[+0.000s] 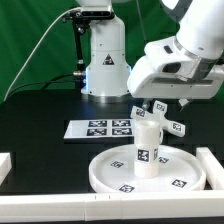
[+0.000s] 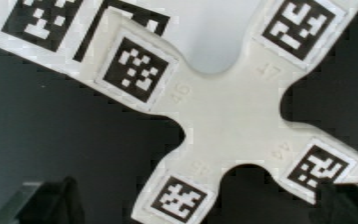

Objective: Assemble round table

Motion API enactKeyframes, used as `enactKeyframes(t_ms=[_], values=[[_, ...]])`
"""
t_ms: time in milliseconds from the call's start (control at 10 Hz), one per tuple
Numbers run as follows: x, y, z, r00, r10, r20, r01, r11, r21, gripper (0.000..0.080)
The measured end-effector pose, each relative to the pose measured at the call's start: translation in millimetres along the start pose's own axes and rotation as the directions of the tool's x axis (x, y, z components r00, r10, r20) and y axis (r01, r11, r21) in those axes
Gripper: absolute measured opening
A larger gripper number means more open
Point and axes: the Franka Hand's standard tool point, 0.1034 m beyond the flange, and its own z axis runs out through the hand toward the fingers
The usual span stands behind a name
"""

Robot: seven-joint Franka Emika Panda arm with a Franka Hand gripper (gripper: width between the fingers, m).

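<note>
White plastic cross-shaped base [image 2: 220,115] filled your wrist camera; your gripper [image 1: 158,104] hung spread and empty above it, right of centre. Short tagged leg [image 1: 147,147] stood upright in the round rimmed disc [image 1: 105,170], lower centre.

Your exterior view shows most of the cross-shaped base [image 1: 158,113], but the leg [image 1: 147,146] covers its lower middle. You cannot read whether base and leg touch. The disc [image 1: 110,170] has its front rim just behind the white front rail. In the wrist view, the base's [image 2: 229,120] arms run out of frame, and the fingertips [image 2: 48,200] show only as dark blurs.
</note>
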Motion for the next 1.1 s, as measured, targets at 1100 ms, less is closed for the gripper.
enactKeyframes(t_ms=[1100], values=[[1.3, -16.0, 22.9, 0.975, -0.211, 0.074, 0.215, 0.976, -0.042, 0.0648]])
